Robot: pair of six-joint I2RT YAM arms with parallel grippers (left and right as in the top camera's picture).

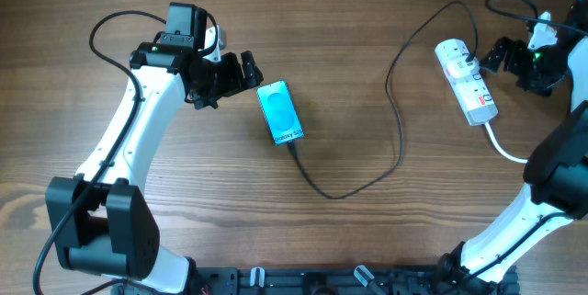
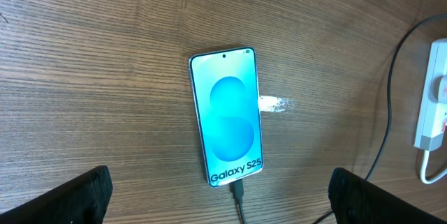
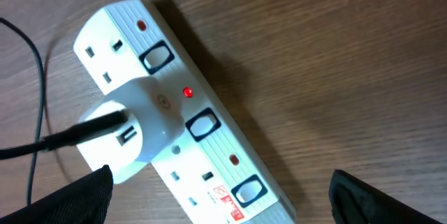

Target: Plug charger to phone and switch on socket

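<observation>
Left gripper point(image 1: 243, 72) and right gripper point(image 1: 502, 55) gape empty. The power strip point(image 3: 225, 148)'s rocker switch point(image 3: 201, 124) looks stiff; press its raised end.

The phone point(image 1: 279, 114) is flanked by bare table point(image 1: 230, 203) left and far; its near-right side is crossed by the cable point(image 1: 399, 130).

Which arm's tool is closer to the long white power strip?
Right. The right tool is just beside the white power strip; the left tool is far away, by the blue-screened phone.
</observation>
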